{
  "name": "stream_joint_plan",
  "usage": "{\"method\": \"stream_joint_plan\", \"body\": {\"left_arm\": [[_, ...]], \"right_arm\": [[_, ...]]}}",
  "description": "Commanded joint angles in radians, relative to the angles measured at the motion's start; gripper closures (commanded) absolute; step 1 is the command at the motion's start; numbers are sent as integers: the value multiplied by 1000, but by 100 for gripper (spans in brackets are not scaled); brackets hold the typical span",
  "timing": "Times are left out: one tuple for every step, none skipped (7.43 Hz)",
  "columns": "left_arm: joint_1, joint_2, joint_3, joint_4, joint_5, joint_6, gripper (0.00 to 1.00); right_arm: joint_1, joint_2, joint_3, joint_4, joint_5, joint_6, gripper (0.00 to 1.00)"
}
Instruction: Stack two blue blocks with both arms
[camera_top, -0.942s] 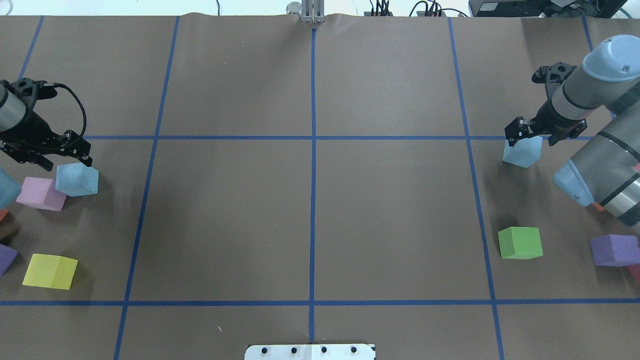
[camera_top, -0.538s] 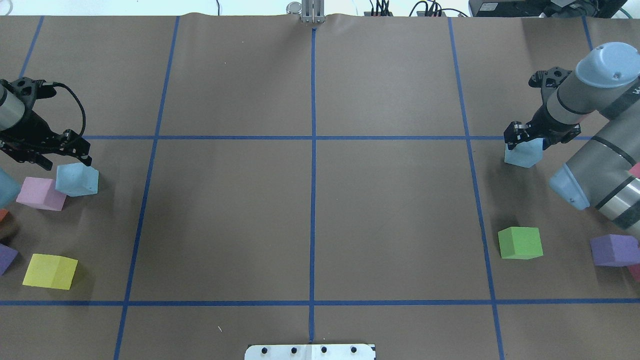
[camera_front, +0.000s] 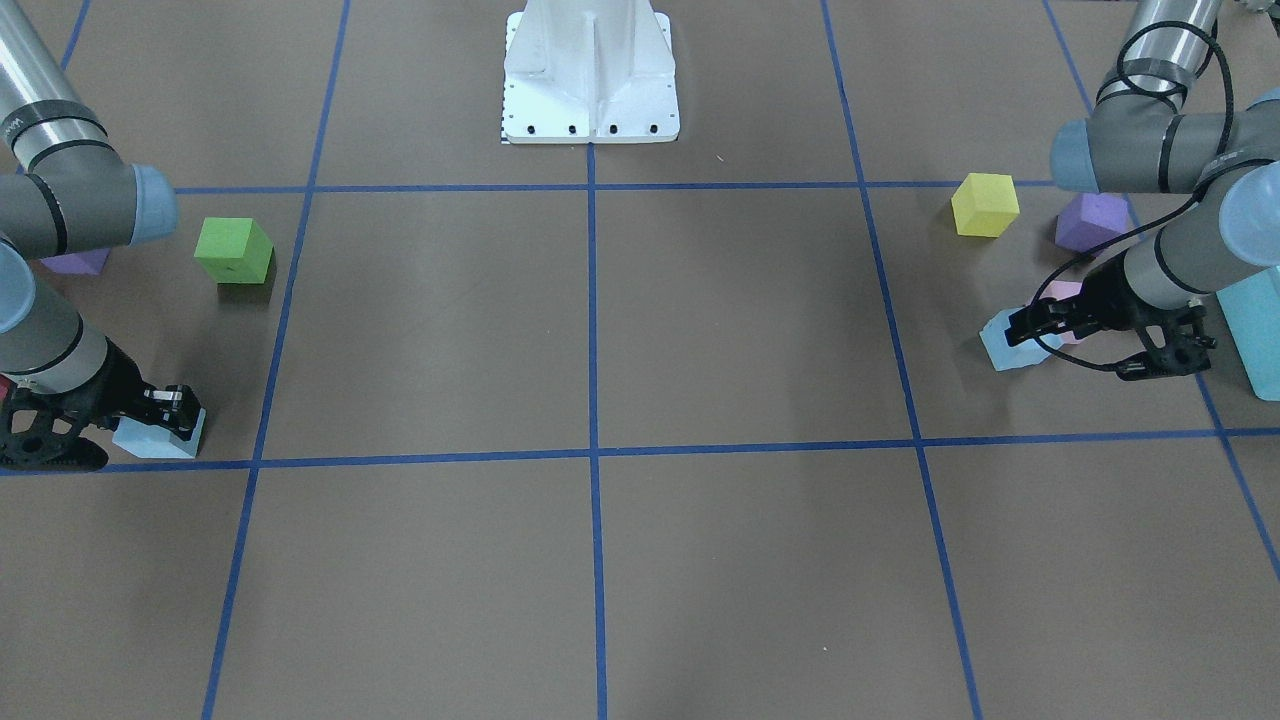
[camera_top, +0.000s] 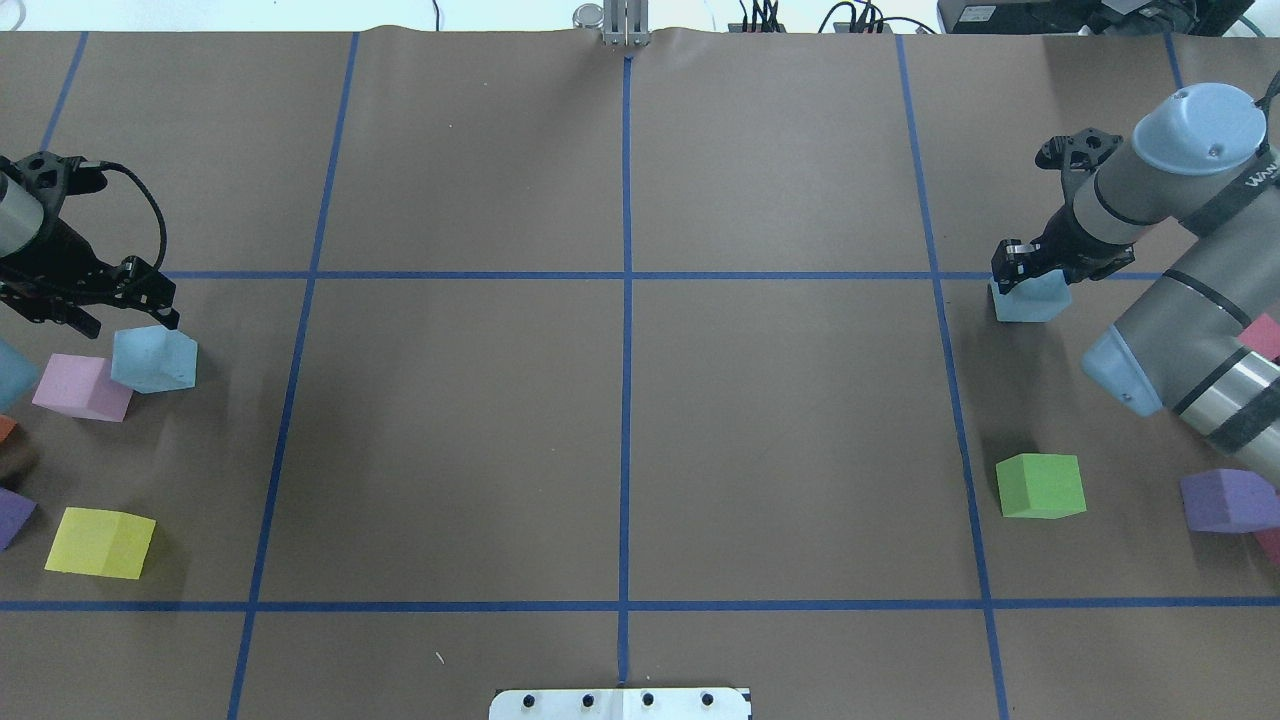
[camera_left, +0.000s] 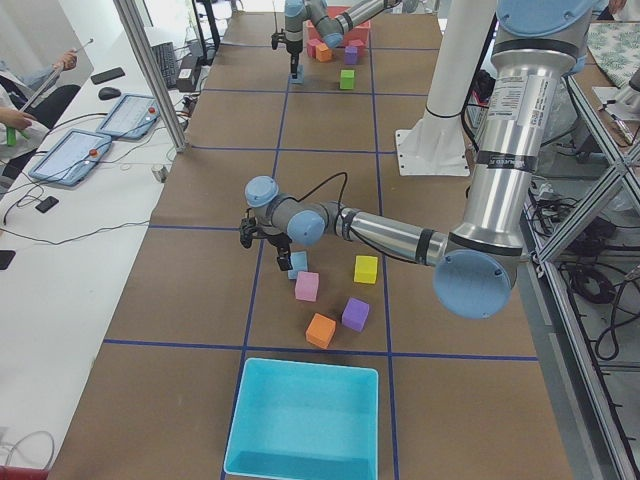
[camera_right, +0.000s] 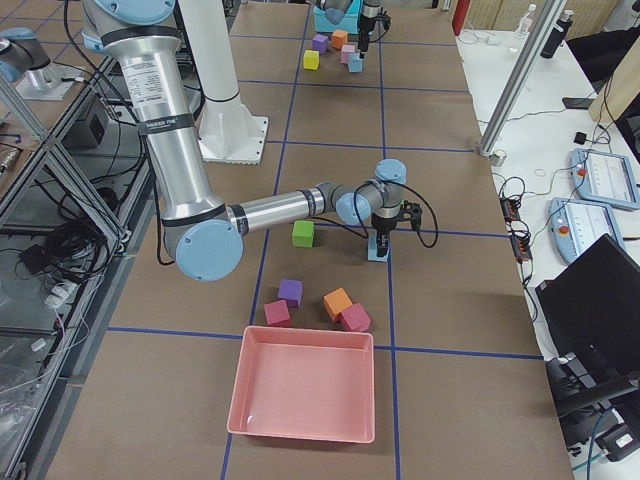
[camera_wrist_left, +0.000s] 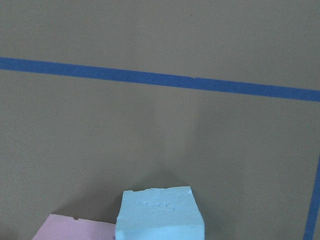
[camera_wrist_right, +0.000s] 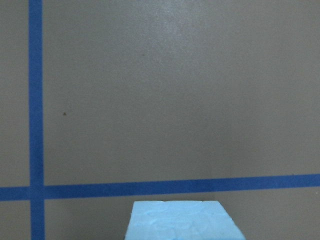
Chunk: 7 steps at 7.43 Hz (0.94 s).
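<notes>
At the robot's right end of the table (camera_top: 460, 450), the right gripper (camera_top: 1015, 268) stands upright on top of the right blue block (camera_top: 1035, 302). Its jaws appear pressed against two opposite sides of the cube. That block lies just on the robot's side of a blue tape line (camera_top: 780, 275), well apart from the green cube (camera_top: 1040, 486). Whether it rests on the paper or is raised off it cannot be told.

At the opposite end, the left gripper (camera_top: 135, 312) hovers above and slightly beyond the left blue block (camera_top: 153, 358), jaws apart and touching nothing. This block sits skewed to the grid, with a pink cube (camera_top: 82, 387) just beside one face.

Both blocks look like matte foam: probably very light, soft enough to dent under a hard squeeze, and grippy rather than slick. Little force should be needed to hold them. The soundest hold is likely across two flat parallel faces, near mid-height, with the fingers square to those faces; a hold across corners could twist the cube. For the left block, the pair of faces clear of the pink cube looks the better choice, and the wrist would need turning to match the skew. Once stacked, foam this light may tip or shift if it is released off-centre or dragged by an opening finger.
</notes>
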Motion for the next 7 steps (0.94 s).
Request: {"method": "stream_joint_plan", "body": {"left_arm": [[2,20,3,-2,47,39,3],[6,22,3,-1,50,34,3],[6,20,0,-1,49,20,3],[8,11,-1,4,47,14,3],[11,2,-1,4,46,-27,3],[11,-11,3,4,46,-38,3],[14,-11,5,2,47,-40,3]], "right_arm": [[1,73,50,-123,4,-3,40],[-7,118,101,-209,-4,-9,40],[-29,159,148,-282,-8,-4,40],[-62,199,173,-331,-14,3,40],[-91,216,205,-356,-19,49,40],[-141,256,204,-359,-34,113,40],[-199,291,198,-359,-83,156,40]]}}
